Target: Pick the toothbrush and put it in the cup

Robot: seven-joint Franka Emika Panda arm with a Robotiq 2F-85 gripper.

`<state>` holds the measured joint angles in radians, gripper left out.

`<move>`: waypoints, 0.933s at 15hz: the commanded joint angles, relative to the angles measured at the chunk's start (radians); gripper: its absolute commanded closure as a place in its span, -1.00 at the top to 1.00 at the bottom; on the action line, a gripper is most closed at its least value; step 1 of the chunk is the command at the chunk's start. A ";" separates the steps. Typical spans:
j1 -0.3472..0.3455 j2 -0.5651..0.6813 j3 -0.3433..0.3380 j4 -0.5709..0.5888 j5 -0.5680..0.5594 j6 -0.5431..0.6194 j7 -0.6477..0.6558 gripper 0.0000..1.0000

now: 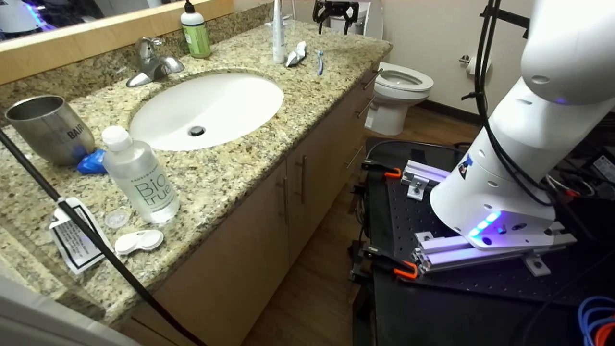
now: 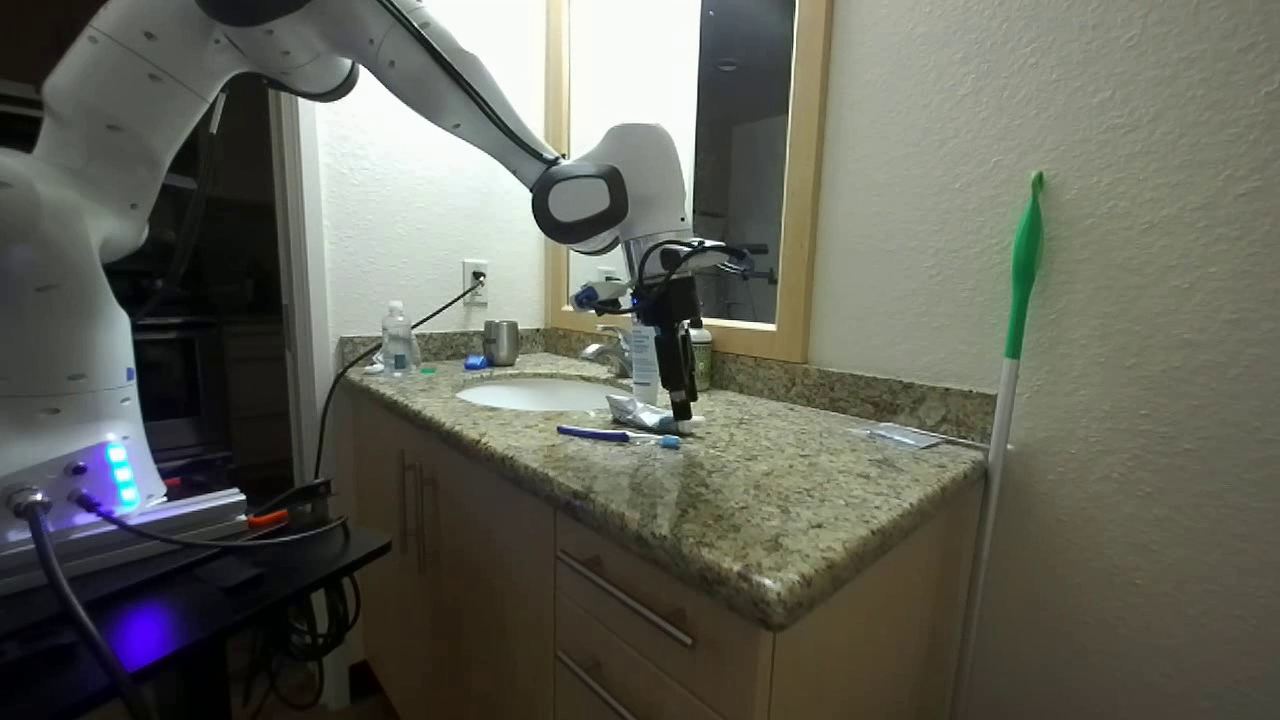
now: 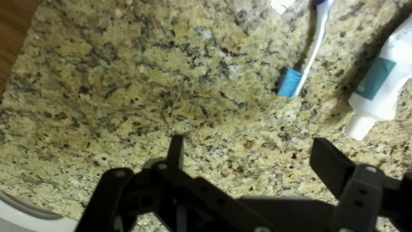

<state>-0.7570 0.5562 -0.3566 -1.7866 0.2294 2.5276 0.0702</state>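
The toothbrush lies on the granite counter, and shows in both exterior views [image 1: 320,63] [image 2: 600,433]. It has a blue and white handle and a light-blue head. In the wrist view the toothbrush [image 3: 319,33] is at the upper right, its head toward my gripper. The cup, a dark grey metal tumbler, stands upright at the far end of the counter beyond the sink in exterior view 2, and at the near left end in exterior view 1; it is out of the wrist view. My gripper [image 3: 248,141] is open and empty above the counter, apart from the toothbrush; it also shows in both exterior views [image 1: 333,32] [image 2: 682,412].
A toothpaste tube [image 3: 383,80] lies beside the toothbrush. A white tube [image 1: 278,38] and a green soap bottle [image 1: 197,38] stand behind. The sink [image 1: 235,105] lies between toothbrush and cup. A clear bottle [image 1: 141,178] and a blue item [image 1: 92,163] are near the cup.
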 commanded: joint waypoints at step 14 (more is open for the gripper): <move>0.004 0.001 0.057 -0.081 -0.030 0.030 -0.117 1.00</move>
<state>-0.7486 0.5653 -0.3215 -1.8286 0.2063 2.5151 -0.0064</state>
